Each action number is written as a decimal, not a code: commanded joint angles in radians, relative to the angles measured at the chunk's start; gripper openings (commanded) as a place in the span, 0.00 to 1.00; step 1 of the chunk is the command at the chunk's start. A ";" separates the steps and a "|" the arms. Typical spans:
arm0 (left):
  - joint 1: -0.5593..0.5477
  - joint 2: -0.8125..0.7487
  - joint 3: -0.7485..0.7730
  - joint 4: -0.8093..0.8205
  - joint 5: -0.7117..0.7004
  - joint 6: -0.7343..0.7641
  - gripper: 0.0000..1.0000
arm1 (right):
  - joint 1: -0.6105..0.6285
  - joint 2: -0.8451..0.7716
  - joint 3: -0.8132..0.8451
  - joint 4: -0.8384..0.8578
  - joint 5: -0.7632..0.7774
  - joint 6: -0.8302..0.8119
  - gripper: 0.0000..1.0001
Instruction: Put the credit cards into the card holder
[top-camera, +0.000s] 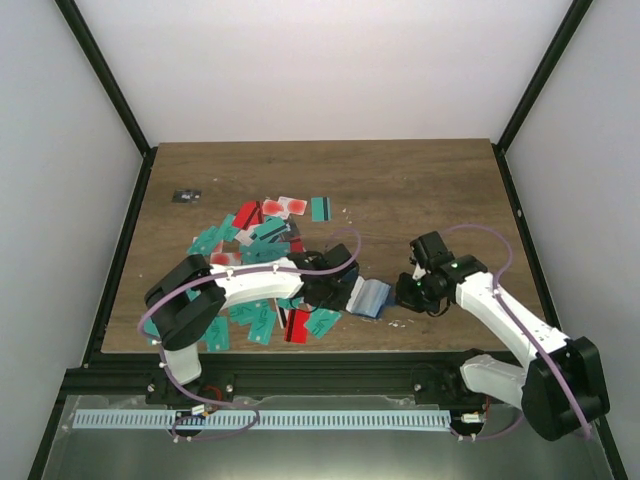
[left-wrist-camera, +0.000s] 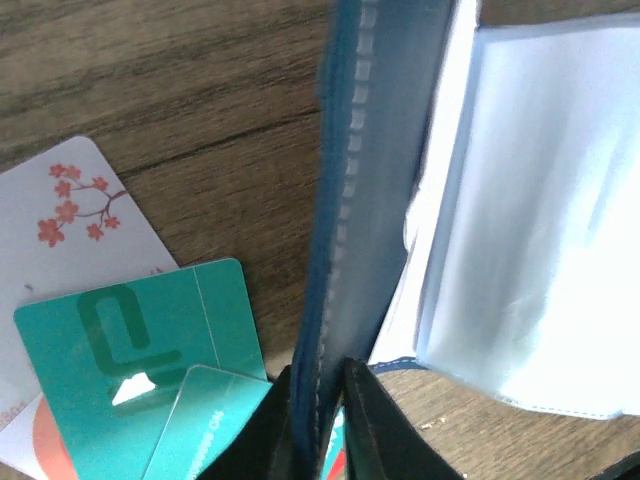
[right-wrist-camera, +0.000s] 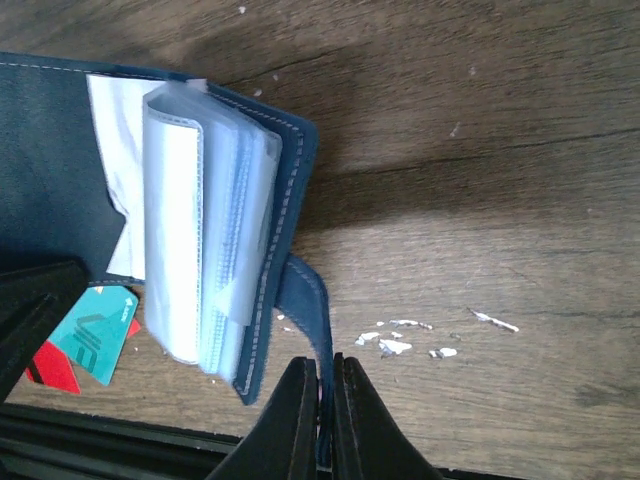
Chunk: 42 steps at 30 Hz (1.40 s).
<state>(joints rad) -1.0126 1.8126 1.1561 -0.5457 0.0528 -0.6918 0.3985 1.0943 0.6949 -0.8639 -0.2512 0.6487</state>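
While the left gripper (left-wrist-camera: 320, 425) pinches the card holder (left-wrist-camera: 365, 150) by its navy cover, fingers nearly closed, the right gripper (right-wrist-camera: 322, 405) clamps tight on its clasp tab (right-wrist-camera: 308, 295), likely to spread it open; credit cards (left-wrist-camera: 140, 350) lie beside the left fingers.

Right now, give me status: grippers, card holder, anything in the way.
Left gripper shut on cover of card holder. Right gripper shut on its clasp tab. Holder open, sleeves showing. Credit cards loose alongside, nothing blocking.
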 joint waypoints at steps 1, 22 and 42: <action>0.023 -0.004 -0.039 0.086 0.055 -0.057 0.06 | -0.036 0.032 0.025 0.043 0.017 0.005 0.01; 0.018 0.062 -0.059 0.203 0.240 -0.238 0.04 | -0.103 -0.071 0.188 0.026 -0.127 -0.071 0.58; 0.004 0.060 -0.056 0.204 0.240 -0.236 0.04 | -0.104 0.031 -0.160 0.347 -0.348 0.065 0.56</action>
<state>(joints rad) -0.9997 1.8587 1.0920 -0.3336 0.2836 -0.9241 0.3023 1.1103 0.5564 -0.5610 -0.6113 0.7013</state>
